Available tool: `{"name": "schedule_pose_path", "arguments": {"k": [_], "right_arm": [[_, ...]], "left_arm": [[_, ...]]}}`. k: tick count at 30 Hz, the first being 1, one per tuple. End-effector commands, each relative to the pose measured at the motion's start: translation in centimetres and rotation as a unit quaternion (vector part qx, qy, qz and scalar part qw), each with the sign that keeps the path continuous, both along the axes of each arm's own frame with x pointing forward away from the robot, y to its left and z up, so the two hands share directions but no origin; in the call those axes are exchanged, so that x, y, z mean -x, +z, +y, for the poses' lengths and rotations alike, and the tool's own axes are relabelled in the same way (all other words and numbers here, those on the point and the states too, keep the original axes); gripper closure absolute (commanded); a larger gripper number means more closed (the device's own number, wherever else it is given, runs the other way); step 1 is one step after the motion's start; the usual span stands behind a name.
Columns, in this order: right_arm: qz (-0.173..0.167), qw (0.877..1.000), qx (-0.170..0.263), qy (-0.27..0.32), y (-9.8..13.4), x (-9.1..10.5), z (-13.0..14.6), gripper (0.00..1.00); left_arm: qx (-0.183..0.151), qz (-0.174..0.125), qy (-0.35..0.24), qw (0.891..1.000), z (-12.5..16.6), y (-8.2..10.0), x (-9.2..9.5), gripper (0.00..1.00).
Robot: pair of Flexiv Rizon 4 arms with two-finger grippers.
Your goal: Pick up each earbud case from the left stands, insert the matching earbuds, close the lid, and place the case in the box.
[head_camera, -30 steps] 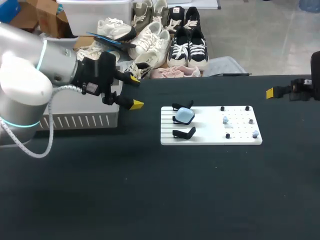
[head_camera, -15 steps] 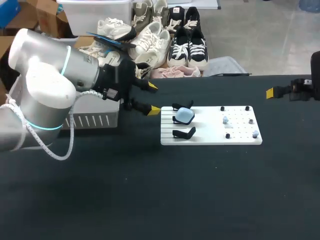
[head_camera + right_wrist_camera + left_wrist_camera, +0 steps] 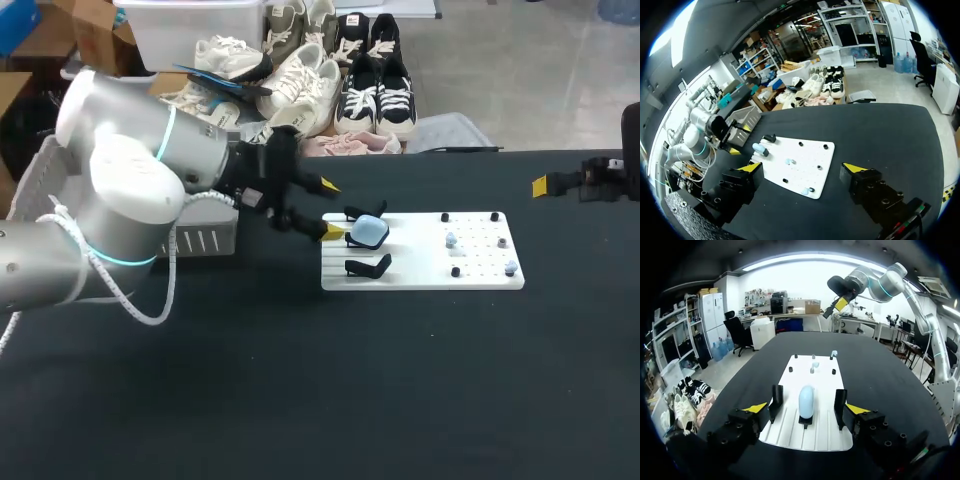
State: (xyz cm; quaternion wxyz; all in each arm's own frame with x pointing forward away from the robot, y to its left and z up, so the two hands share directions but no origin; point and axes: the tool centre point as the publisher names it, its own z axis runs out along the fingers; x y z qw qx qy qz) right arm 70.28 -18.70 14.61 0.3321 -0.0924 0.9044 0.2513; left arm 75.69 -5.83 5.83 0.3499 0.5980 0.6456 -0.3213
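The task looks to be at its opening step for this case: the light-blue earbud case [image 3: 370, 232] sits lid shut on the middle of 3 black stands at the left end of the white board [image 3: 480, 275], not yet lifted. The left gripper [image 3: 330, 209] hangs just left of it with its fingers spread wide, 1 to the far side and 1 to the near side, and neither appears to touch the case. The far stand [image 3: 358, 212] and the near stand [image 3: 368, 267] carry nothing. At least 2 pale earbuds [image 3: 451, 240] rest among the pegs on the right half of the board, so insertion is not done. The right gripper [image 3: 804, 167] hovers well apart at the far right, fingers wide and empty. The white slotted box [image 3: 160, 242] stands at the left, behind the left arm; I cannot tell what it contains. Grasping, loading, closing and boxing remain.
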Motion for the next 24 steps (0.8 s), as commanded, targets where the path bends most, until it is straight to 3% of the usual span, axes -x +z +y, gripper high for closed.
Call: {"name": "schedule_pose_path", "arguments": {"k": [1, 24], "right_arm": [[0.002, 1.0, 0.004, -0.003, 0.2, 0.1, 0.1, 0.0], [0.002, 1.0, 0.004, -0.003, 0.2, 0.1, 0.1, 0.0]], "left_arm": [[-0.003, 0.003, -0.005, 1.0, -1.1, -0.7, -0.6, 0.0], [-0.017, 0.013, -0.008, 1.0, -2.8, -2.8, -0.4, 0.0]]}}
